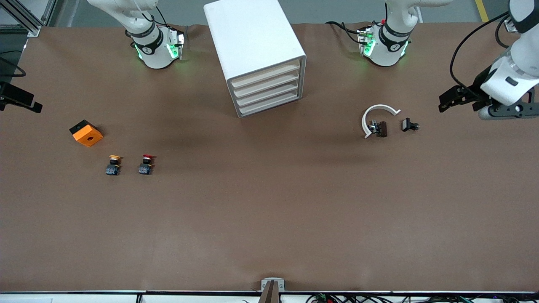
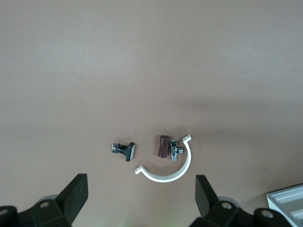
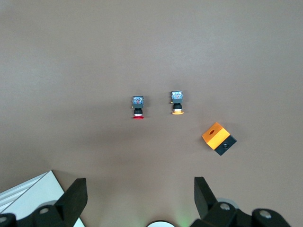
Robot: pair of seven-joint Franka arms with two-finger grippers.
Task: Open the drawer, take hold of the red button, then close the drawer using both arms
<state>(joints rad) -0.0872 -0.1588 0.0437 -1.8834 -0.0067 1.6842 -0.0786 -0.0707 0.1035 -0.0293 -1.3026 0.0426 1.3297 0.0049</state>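
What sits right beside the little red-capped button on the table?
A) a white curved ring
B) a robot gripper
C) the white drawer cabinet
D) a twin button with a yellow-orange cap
D: the yellow-orange button stands right beside the red button, apart from everything else listed.
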